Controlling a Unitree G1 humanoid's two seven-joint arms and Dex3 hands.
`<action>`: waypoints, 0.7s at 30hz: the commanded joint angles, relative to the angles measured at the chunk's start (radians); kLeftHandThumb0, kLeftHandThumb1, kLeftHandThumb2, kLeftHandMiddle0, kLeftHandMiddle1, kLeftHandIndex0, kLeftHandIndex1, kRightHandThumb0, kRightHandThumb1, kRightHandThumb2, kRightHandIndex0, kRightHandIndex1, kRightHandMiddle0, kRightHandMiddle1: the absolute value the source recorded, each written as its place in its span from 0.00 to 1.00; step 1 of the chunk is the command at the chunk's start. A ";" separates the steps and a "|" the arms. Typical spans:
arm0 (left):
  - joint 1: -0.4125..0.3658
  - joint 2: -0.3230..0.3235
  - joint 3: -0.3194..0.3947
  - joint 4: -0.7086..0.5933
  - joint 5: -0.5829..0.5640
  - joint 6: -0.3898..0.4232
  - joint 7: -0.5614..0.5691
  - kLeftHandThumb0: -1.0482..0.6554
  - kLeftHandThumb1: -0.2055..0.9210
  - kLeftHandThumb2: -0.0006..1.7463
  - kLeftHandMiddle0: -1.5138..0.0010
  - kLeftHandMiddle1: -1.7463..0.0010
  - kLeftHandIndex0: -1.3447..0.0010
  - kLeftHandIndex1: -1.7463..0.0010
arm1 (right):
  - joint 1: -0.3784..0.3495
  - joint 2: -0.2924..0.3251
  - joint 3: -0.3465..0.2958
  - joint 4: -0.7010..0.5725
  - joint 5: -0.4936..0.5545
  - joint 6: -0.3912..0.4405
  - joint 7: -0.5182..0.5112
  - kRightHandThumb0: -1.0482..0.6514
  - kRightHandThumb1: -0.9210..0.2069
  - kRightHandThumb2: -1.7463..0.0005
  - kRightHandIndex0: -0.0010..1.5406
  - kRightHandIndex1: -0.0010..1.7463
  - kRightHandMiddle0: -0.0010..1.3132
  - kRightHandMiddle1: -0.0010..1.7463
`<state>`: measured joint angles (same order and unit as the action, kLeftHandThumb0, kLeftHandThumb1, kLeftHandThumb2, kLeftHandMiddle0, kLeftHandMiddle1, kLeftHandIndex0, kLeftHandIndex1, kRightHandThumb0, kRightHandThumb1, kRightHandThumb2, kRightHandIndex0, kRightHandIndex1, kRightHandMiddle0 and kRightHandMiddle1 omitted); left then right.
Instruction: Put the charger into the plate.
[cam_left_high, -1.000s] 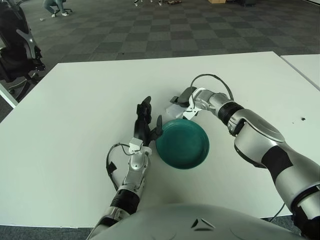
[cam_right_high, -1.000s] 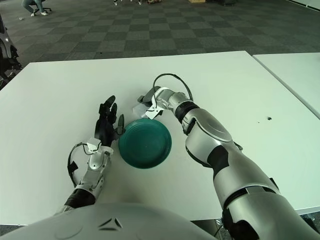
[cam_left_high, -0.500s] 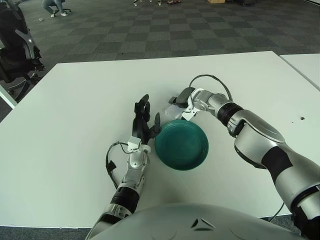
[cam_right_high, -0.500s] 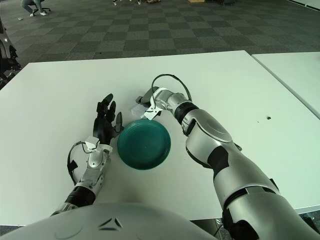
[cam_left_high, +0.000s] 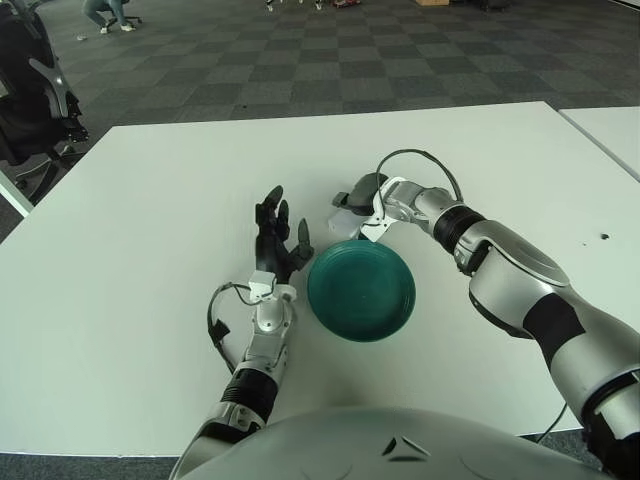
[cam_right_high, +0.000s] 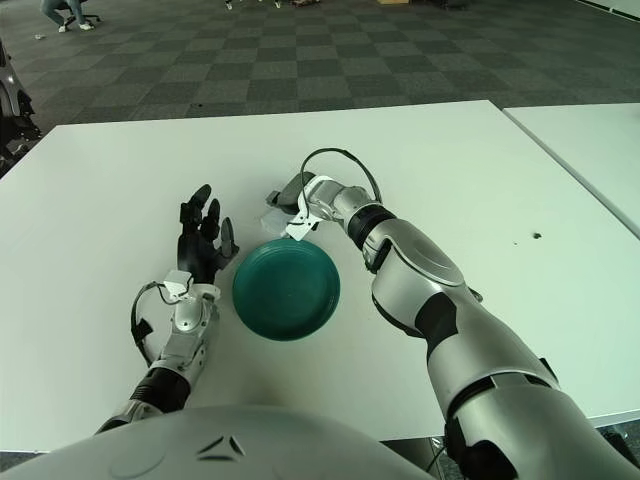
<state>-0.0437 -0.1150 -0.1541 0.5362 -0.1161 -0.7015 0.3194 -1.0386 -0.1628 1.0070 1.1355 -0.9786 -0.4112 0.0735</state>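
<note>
The charger (cam_left_high: 343, 213), a small pale block, sits just beyond the far rim of the plate (cam_left_high: 361, 289), at the open fingers of the right hand (cam_left_high: 362, 199), and is partly hidden by them. Whether it touches the white worktop (cam_left_high: 150, 200) cannot be told. The plate is round, shallow, smooth teal, and holds nothing; it sits near the middle of the worktop, toward the near edge. A thin black cable (cam_left_high: 420, 160) loops over the right wrist. The left hand (cam_left_high: 275, 243), black-fingered, shows just left of the plate with its fingers spread and nothing in them. Beyond the far edge lies dark chequered carpet (cam_left_high: 330, 60).
</note>
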 joint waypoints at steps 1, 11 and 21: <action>0.120 -0.297 0.075 0.238 -0.088 -0.056 0.074 0.14 1.00 0.48 0.72 0.98 0.97 0.47 | -0.032 -0.004 -0.002 0.000 -0.030 -0.030 -0.069 0.12 0.00 0.70 0.24 0.01 0.00 0.38; 0.109 -0.299 0.073 0.257 -0.100 -0.061 0.091 0.14 1.00 0.48 0.73 0.99 0.99 0.47 | -0.035 0.006 0.031 0.021 -0.075 -0.049 -0.112 0.11 0.00 0.73 0.25 0.01 0.00 0.42; 0.111 -0.307 0.075 0.258 -0.113 -0.079 0.088 0.14 1.00 0.47 0.72 0.99 0.98 0.45 | 0.007 0.006 0.039 0.022 -0.089 -0.053 -0.127 0.10 0.00 0.68 0.23 0.00 0.00 0.33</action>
<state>-0.0746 -0.1150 -0.1302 0.5695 -0.1508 -0.7049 0.3755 -1.0386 -0.1624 1.0318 1.1435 -1.0371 -0.4505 -0.0215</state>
